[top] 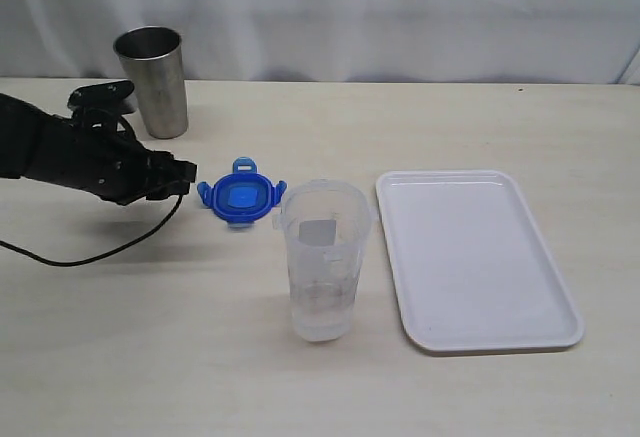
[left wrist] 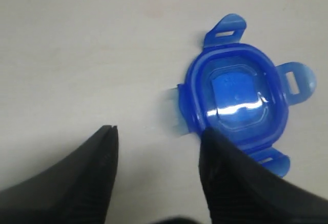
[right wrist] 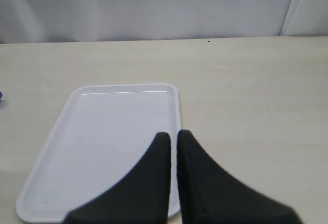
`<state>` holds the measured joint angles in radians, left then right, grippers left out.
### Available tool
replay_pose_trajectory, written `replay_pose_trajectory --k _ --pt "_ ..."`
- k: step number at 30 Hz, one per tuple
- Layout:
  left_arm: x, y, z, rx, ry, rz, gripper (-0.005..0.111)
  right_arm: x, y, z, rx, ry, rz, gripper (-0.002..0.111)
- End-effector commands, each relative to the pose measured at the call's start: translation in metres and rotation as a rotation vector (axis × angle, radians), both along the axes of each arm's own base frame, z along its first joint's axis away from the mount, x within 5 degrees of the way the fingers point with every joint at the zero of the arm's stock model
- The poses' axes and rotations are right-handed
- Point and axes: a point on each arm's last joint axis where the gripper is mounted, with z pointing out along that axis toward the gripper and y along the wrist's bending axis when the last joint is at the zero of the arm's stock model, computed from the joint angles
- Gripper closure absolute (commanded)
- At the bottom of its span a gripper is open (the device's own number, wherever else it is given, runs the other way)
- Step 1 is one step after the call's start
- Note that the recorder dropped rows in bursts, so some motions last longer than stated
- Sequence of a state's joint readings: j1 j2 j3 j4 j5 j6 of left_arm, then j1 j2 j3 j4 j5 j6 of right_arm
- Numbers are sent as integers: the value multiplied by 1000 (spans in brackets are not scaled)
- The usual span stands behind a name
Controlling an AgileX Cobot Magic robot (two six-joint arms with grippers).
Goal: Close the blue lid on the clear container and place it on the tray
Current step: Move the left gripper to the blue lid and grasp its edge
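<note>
The blue lid [top: 238, 198] lay flat on the table [top: 450, 117] with its four flaps spread outward, off the clear container [top: 323, 257] and just beside it, a little behind and to the left of it in the exterior view. The container stood upright with its mouth uncovered, a small label showing on its wall, between the lid and the tray [top: 480, 329]. It stood on the table itself, close to the tray's left rim but not on the tray. The left fingers [top: 178, 171] reached in low from the left side, their tips just beside the lid's nearest flap. In the left wrist view these fingers [left wrist: 105, 157] stood apart with bare table showing between them and nothing held. One of them overlapped the edge of the lid [left wrist: 233, 98] there, though whether it touched the plastic could not be told. A thin black cable [top: 90, 257] trailed across the table under the left arm. A grey steel tumbler [top: 153, 79] stood upright at the back left, well apart from the lid. In the right wrist view the right fingers [right wrist: 154, 183] were pressed together with only a thin slit between them, holding nothing, above one end of the white tray [right wrist: 102, 131].
</note>
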<state>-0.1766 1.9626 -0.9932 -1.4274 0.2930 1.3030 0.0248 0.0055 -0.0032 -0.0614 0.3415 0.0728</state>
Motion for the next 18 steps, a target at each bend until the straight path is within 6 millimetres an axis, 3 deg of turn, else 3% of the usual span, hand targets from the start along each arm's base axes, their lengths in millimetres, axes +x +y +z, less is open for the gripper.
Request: replay_pose_trajectory --k 1,4,10,18 --pt "6 -9 10 -58 -22 -25 54 0 0 -1 4 -1 0 104" --pt "7 -14 11 -80 -23 -30 54 0 0 -1 4 -1 0 104" --pt "8 -19 -10 35 -14 -5 54 0 0 -1 4 -1 0 104" --pt "18 -27 -28 -38 36 14 54 0 0 -1 4 -1 0 104"
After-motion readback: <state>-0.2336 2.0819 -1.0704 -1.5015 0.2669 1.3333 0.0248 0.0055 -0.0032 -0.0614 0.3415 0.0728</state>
